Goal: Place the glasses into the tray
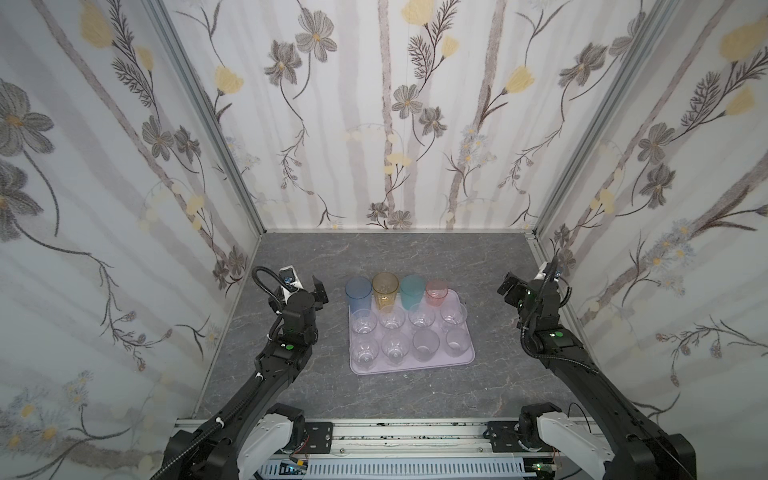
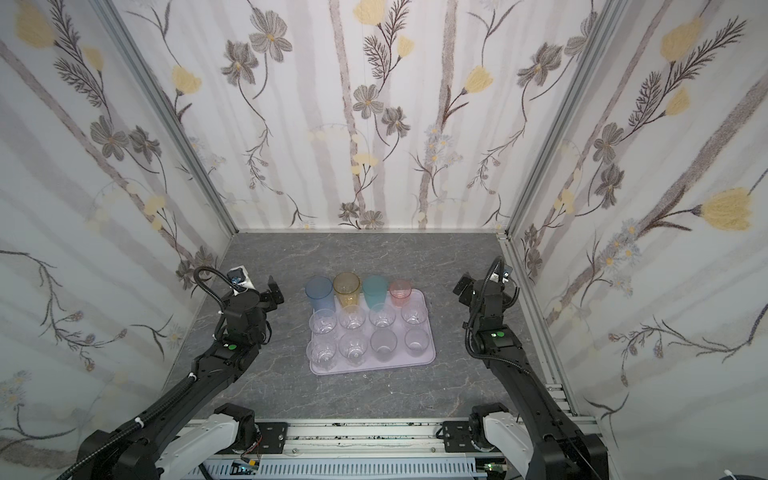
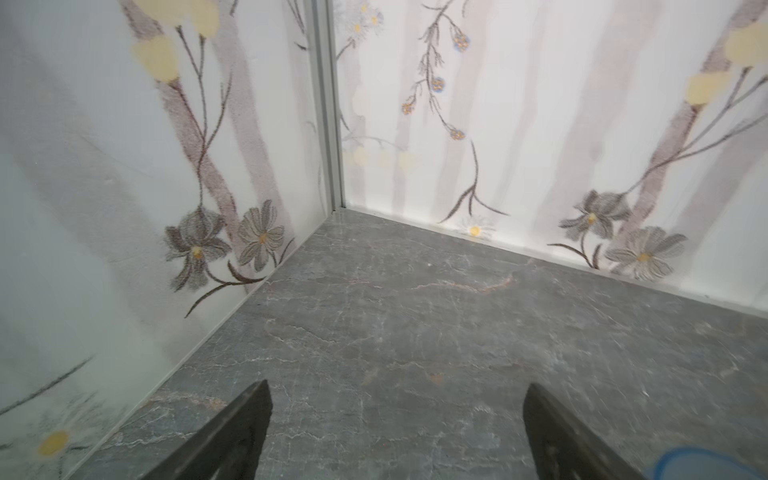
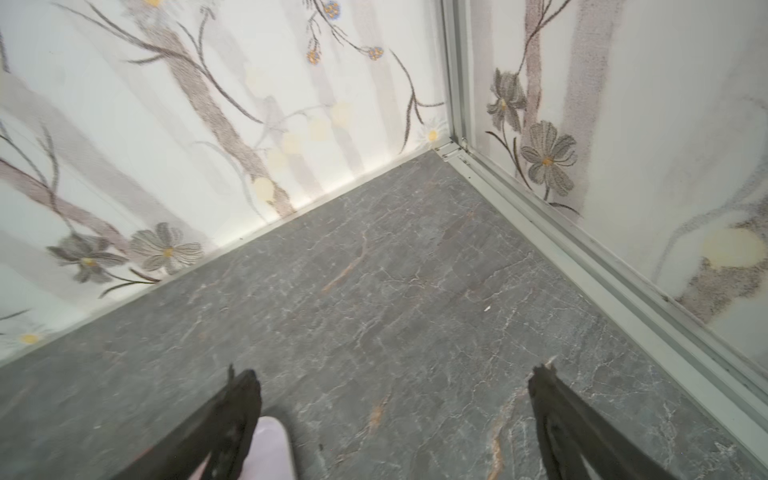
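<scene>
- Glasses: twelve counted, upright in three rows on the tray, mid-surface, between the two arms.
- Left pincer: jaws wide apart, holding nothing. The blue glass lies just to its right and is the nearest item.
- Right pincer: jaws wide apart, holding nothing. The tray's far right corner lies to its left.
- Judgement: placement looks complete. Whether the blue glass sits fully inside the rim cannot be told.
</scene>
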Motion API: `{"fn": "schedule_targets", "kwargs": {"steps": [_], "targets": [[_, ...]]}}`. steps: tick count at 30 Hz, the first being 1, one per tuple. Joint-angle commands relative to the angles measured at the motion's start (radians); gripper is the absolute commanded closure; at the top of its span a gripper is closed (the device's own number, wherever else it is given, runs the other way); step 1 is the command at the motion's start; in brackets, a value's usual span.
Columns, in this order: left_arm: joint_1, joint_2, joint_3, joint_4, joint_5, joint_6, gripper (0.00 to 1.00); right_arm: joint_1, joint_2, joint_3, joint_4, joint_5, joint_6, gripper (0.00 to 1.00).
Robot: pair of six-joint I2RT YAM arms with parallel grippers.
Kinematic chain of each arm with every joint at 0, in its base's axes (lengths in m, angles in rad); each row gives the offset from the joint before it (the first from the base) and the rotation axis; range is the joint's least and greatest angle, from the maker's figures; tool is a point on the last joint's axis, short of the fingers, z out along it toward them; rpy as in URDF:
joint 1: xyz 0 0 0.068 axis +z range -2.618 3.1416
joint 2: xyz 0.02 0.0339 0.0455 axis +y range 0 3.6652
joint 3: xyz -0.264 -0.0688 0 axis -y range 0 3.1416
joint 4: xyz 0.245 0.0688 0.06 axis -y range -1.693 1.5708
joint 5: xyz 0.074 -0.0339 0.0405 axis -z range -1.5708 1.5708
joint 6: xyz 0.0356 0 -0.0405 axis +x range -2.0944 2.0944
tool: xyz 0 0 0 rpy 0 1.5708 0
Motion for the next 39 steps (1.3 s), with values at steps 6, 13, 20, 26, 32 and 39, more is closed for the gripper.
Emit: {"fn": "schedule_targets", "kwargs": {"steps": [6, 13, 20, 26, 32, 39], "targets": [[0.106, 0.183, -0.101, 0.359, -0.307, -0.039, 0.00, -0.085, 0.195, -0.105, 0.567, 0.211, -0.164, 0.00], [0.140, 0.147, -0.204, 0.444, -0.185, -0.002, 0.00, -0.086, 0.195, -0.076, 0.418, 0.117, -0.269, 0.00], [0.164, 0.278, -0.250, 0.648, 0.010, -0.030, 0.00, -0.091, 0.220, -0.262, 0.766, 0.083, -0.247, 0.00], [0.167, 0.382, -0.241, 0.768, 0.063, -0.017, 0.00, -0.099, 0.260, -0.290, 0.855, 0.063, -0.248, 0.00], [0.178, 0.474, -0.279, 0.919, 0.092, -0.011, 0.00, -0.105, 0.276, -0.342, 0.978, -0.113, -0.312, 0.00], [0.181, 0.494, -0.259, 0.910, 0.164, 0.015, 0.00, -0.121, 0.317, -0.397, 1.101, -0.166, -0.316, 0.00]]}}
